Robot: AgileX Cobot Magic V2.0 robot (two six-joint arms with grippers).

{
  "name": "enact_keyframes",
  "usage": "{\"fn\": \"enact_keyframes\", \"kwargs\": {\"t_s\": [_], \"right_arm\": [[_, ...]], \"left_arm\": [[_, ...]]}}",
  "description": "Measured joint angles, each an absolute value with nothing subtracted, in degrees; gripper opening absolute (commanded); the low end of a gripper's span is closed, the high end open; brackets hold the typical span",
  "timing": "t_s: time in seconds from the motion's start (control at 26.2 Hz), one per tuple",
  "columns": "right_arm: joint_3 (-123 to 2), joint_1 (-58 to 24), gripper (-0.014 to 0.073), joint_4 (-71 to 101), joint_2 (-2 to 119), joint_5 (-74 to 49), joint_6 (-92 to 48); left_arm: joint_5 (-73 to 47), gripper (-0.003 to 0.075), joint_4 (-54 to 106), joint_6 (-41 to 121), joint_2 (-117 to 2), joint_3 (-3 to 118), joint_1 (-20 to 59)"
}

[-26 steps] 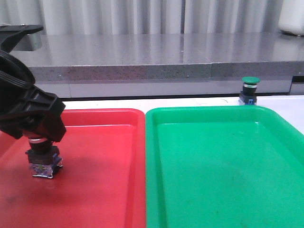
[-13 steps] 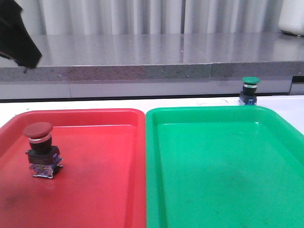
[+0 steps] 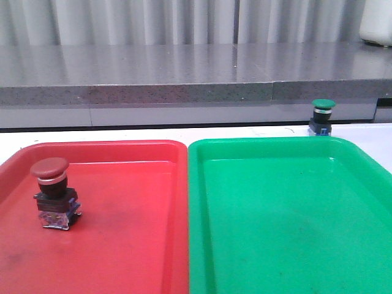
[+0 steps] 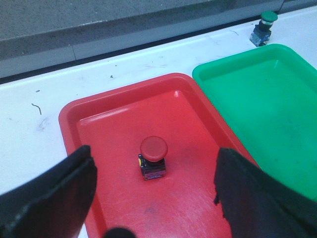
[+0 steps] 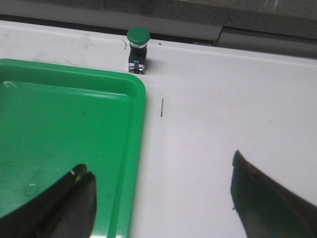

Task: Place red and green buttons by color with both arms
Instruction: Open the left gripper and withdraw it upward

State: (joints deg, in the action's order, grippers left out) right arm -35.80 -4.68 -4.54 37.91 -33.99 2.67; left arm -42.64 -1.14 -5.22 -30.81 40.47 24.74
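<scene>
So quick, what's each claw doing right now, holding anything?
Left gripper: open, holding nothing, above the red button.
Right gripper: open, holding nothing; the green button sits apart on the table.

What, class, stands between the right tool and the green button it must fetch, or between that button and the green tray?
Nothing visible. Only bare white table lies between the open right tool and the green button, which stands just beyond the green tray's far rim.
</scene>
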Motion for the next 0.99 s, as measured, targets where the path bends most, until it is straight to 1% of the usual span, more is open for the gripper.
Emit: {"fn": "enact_keyframes", "kwargs": {"t_s": [0.15,0.99], "right_arm": [[-35.80,-4.68,0.0580,-4.54,37.91,-33.99,2.67],[-35.80,-4.68,0.0580,-4.54,37.91,-33.99,2.67]], "left_arm": [[-43.01,0.0494,-1.14,-5.14,-28.43,39.90,24.74],[-43.11,0.0494,-1.14,-5.14,-28.28,39.77,24.74]]}}
